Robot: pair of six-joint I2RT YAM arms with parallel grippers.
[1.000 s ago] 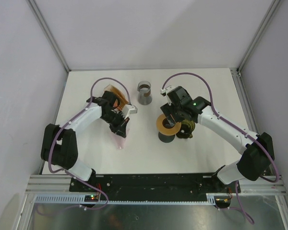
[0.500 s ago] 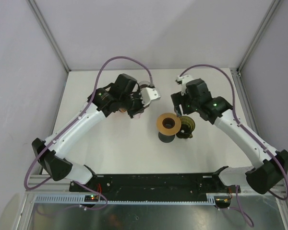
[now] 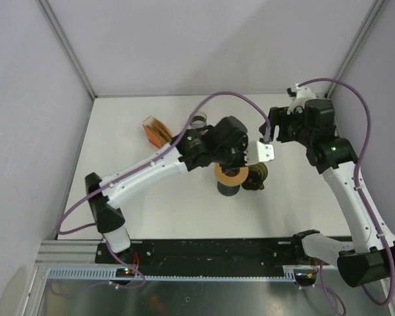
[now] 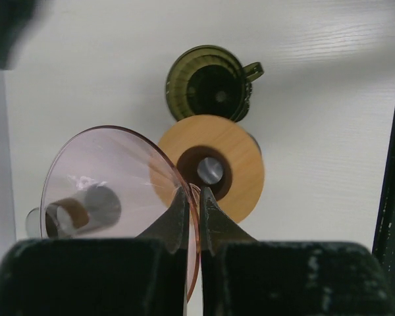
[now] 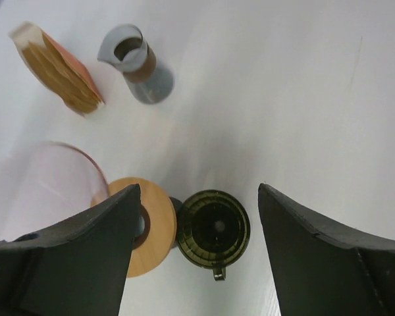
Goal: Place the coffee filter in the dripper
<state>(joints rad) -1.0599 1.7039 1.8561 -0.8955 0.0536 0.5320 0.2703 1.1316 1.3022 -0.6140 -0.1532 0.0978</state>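
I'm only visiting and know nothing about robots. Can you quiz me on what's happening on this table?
1. Fill in: the stack of brown paper filters lies near the grey ____.
2. The left gripper pinches: A) a paper filter; B) the rim of a pink see-through cone; C) nothing.
3. True or false: the right gripper is clamped on something.
Key: 1 jug; 2 B; 3 false, it is open and empty.

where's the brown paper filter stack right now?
Top external view: the brown paper filter stack lies back left on the white table, just left of the grey pitcher, not touching it.
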